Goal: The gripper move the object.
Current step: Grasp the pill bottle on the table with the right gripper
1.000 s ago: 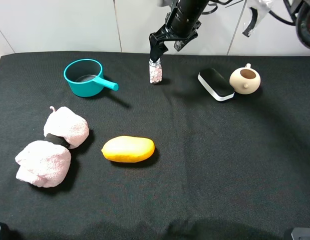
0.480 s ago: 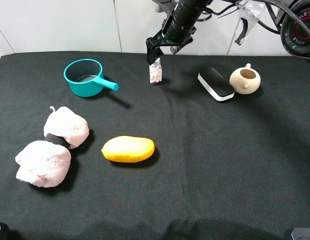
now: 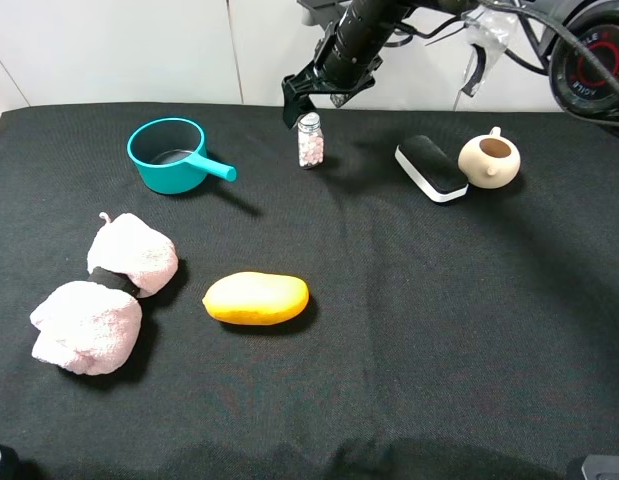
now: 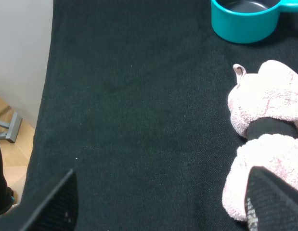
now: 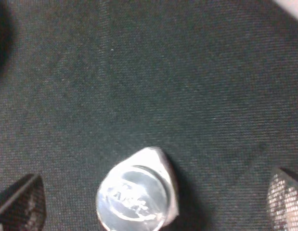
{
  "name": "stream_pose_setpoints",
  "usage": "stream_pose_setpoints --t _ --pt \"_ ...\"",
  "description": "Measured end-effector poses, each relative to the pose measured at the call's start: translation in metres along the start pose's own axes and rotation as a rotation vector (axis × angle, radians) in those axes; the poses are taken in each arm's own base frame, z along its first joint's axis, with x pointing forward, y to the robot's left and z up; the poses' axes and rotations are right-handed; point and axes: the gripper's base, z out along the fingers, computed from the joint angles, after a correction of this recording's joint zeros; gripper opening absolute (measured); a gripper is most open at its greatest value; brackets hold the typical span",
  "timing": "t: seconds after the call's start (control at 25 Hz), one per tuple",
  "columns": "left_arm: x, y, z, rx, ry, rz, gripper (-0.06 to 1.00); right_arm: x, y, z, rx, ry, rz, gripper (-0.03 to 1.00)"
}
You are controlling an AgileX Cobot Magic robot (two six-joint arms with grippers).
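Silver cap of bottle (image 5: pixel 134 198) seen from right wrist and head, right gripper (image 5: pixel 154 195) spread wide either side, not touching, left gripper (image 4: pixel 161 202) likewise wide open beside pink towel (image 4: pixel 269 106), teal scoop (image 4: pixel 242 19) near.

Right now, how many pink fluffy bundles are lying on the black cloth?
2. The rear pink bundle lies left of the yellow object; the front pink bundle lies nearer the camera, with a dark band between them. None seems hidden.

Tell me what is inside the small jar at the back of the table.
Through the clear wall of the small jar, pink bits fill most of it; what they are is too small to tell. In the right wrist view, the silver lid covers them.
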Motion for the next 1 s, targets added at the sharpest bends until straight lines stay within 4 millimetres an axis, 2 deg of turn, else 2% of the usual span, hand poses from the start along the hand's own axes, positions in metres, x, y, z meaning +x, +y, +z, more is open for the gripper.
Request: stream_pose_setpoints --t 0.36,1.0 --pt "0.000 0.000 0.000 0.000 0.000 0.000 0.77 0.005 0.004 0.023 -0.027 0.010 0.014 0.69" --pt "0.000 0.000 0.000 0.000 0.000 0.000 0.77 0.009 -0.002 0.036 0.011 0.010 -0.007 0.69"
